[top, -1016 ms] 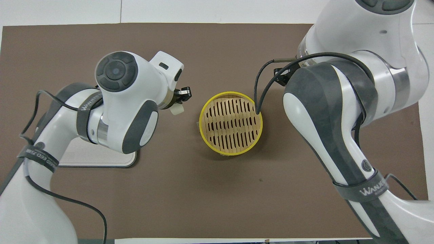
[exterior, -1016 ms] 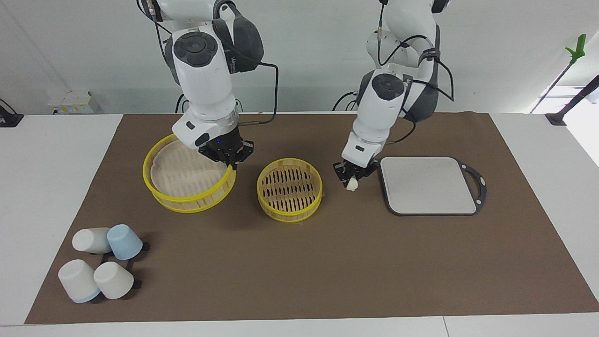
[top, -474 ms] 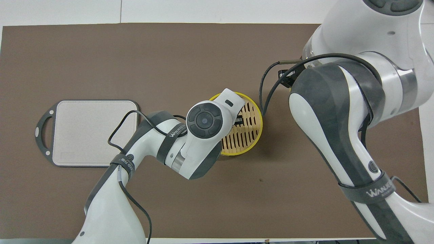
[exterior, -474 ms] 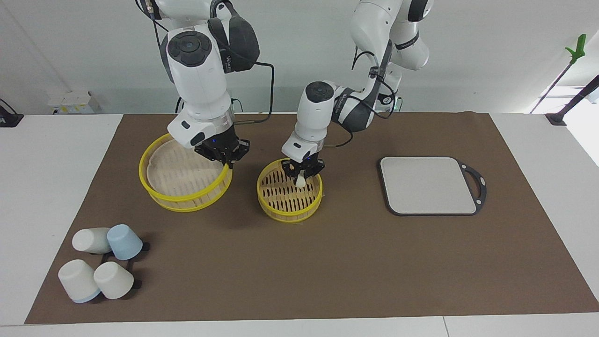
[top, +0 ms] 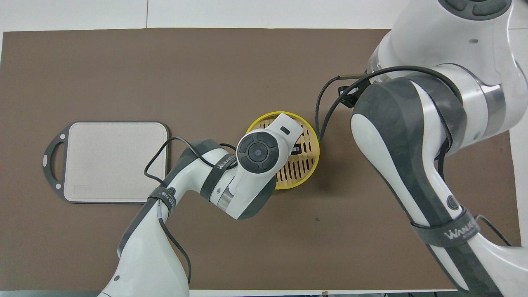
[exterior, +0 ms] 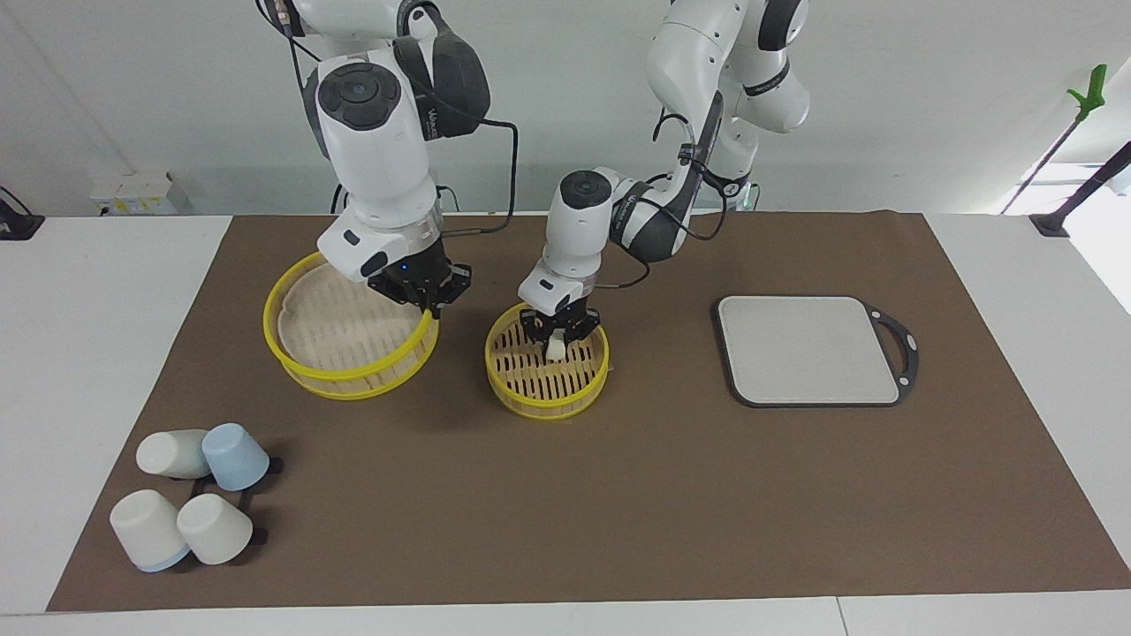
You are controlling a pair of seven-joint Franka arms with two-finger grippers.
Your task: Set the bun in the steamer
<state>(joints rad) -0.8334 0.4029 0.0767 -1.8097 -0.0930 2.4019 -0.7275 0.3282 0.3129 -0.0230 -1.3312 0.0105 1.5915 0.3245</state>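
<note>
Fingers of the left gripper (exterior: 557,340) are letting go of the small cream-white dough bun (exterior: 555,350), low inside the round yellow-rimmed slatted steamer basket (exterior: 546,393) at frame centre; its forearm bends steeply down. The right gripper (exterior: 428,305), upper left, clamps the yellow-rimmed woven lid (exterior: 336,340), tilted.

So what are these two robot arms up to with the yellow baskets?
The left gripper is placing a small white bun into the open steamer in the middle of the brown mat, fingers opening around it. The right gripper holds the steamer lid by its rim, tipped up beside the steamer, toward the right arm's end of the table. The bun is being released.
</note>
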